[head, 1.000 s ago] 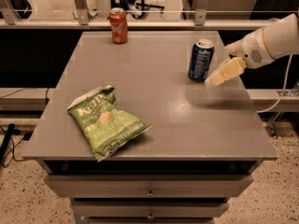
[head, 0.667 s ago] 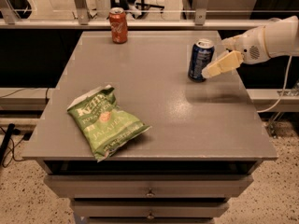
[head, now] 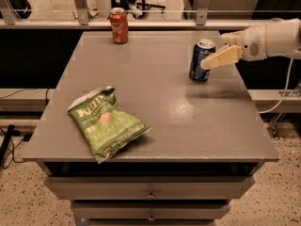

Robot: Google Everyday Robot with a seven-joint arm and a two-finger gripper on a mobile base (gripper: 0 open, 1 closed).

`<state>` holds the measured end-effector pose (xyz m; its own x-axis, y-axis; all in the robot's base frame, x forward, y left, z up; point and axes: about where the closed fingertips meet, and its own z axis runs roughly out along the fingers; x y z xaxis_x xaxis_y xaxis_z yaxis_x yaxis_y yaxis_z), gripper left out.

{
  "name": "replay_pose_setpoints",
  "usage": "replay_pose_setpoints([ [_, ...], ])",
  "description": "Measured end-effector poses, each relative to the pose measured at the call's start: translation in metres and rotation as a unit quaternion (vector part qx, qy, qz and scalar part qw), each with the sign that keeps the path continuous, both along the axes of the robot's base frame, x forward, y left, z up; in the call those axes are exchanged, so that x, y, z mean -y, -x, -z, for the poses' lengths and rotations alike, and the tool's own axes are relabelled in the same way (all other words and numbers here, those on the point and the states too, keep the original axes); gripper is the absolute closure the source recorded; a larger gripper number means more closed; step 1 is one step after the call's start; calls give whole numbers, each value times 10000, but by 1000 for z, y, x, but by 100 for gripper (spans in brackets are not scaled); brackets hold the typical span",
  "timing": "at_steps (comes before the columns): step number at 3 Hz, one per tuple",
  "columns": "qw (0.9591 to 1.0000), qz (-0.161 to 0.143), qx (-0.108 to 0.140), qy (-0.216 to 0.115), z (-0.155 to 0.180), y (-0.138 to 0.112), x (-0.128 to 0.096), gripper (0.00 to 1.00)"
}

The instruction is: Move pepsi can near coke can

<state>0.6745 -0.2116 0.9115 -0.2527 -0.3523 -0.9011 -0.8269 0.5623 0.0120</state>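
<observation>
You are looking at the pepsi can (head: pixel 201 60), which is standing upright towards the right side of the grey table (head: pixel 160 79); its white lettering is too small to read. The coke can (head: pixel 119 26) is standing upright at the far edge, well apart from the blue one, its white script showing. A green chip bag (head: pixel 106 124) is lying flat near the front left corner, reading "JALAPEÑO" and what seems to be "Kettle" above it. It is sitting clear of the open stretch between the two cans. The gripper (head: pixel 208 63) is reaching in from the right and overlapping the pepsi can's right side, but it is open and not gripping the can. Since a second ago it has been rising and closing in on the can, which has not shifted. Drawers (head: pixel 150 192) are showing below the tabletop.
</observation>
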Motion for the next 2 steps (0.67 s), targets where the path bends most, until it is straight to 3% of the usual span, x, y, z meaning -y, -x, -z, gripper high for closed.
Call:
replay_pose_setpoints([
  [1, 10000, 0, 0, 0, 0, 0, 0, 0],
  [2, 9998, 21, 50, -203, 11, -12, -12, 0],
])
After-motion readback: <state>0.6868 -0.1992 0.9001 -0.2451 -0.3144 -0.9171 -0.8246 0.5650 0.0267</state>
